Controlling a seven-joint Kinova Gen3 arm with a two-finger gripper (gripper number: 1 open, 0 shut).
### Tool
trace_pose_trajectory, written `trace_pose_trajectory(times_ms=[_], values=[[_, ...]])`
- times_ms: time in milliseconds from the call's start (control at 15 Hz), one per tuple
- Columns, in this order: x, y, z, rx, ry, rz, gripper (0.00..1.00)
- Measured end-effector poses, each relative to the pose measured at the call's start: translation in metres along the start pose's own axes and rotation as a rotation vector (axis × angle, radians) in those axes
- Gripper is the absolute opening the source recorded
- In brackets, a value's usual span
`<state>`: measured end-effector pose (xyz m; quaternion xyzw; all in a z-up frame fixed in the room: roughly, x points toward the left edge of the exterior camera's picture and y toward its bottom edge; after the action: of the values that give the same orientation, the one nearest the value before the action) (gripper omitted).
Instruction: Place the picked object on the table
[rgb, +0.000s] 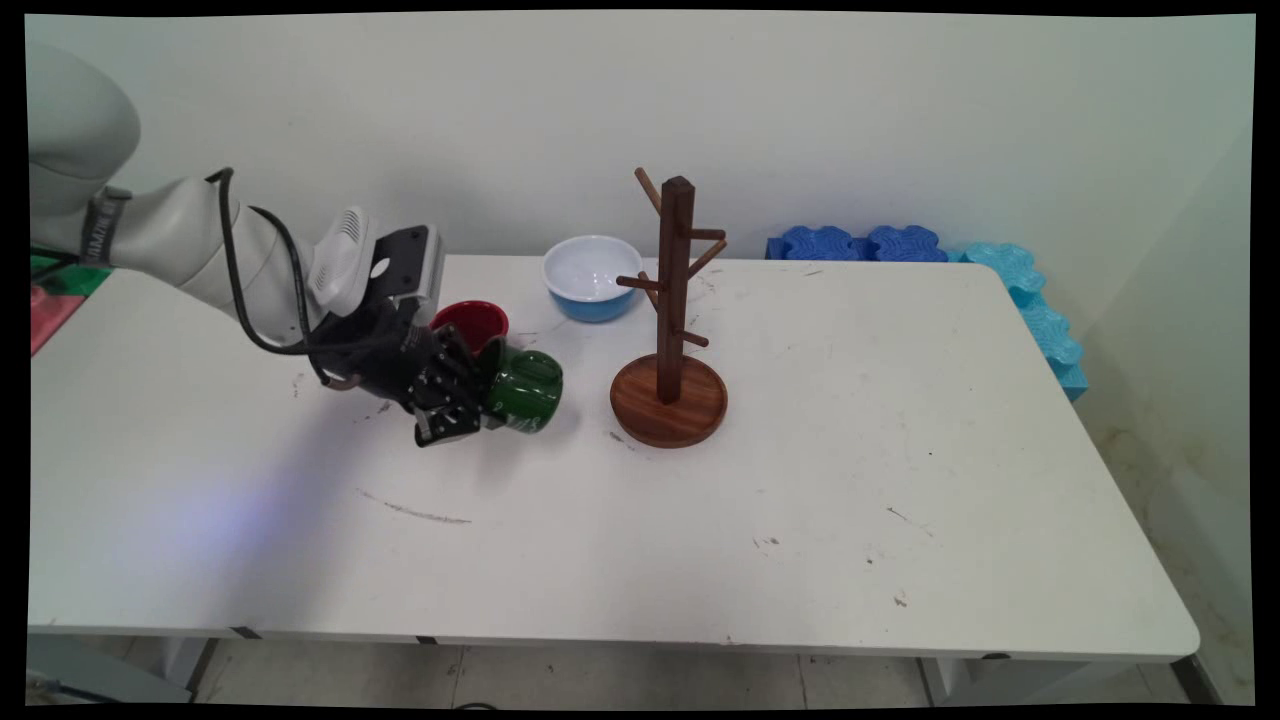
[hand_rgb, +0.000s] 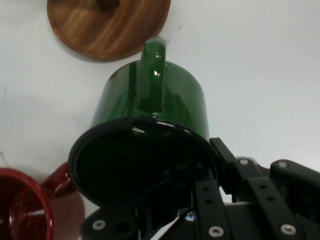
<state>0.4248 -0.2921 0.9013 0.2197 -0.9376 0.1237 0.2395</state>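
The gripper (rgb: 478, 400) is clamped on the rim of a green mug (rgb: 526, 391), which it holds tipped on its side just above the white table (rgb: 800, 500), handle (hand_rgb: 152, 75) facing the hand camera. No lettering is readable on the mug or gripper. One finger goes inside the mug and is hidden. The mug's interior looks dark; contents cannot be made out. A red mug (rgb: 471, 322) stands just behind, partly covered by the arm. A wooden mug tree (rgb: 671, 330) stands nearby, and a blue bowl (rgb: 592, 277), empty, lies beyond.
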Motion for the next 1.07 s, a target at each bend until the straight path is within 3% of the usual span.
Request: trace_pose_trajectory(times_ms=[600, 1067], values=[[-0.007, 0.006, 0.004, 0.032, -0.157, 0.049, 0.0], [-0.019, 0.01, 0.009, 0.048, -0.251, 0.055, 0.0]])
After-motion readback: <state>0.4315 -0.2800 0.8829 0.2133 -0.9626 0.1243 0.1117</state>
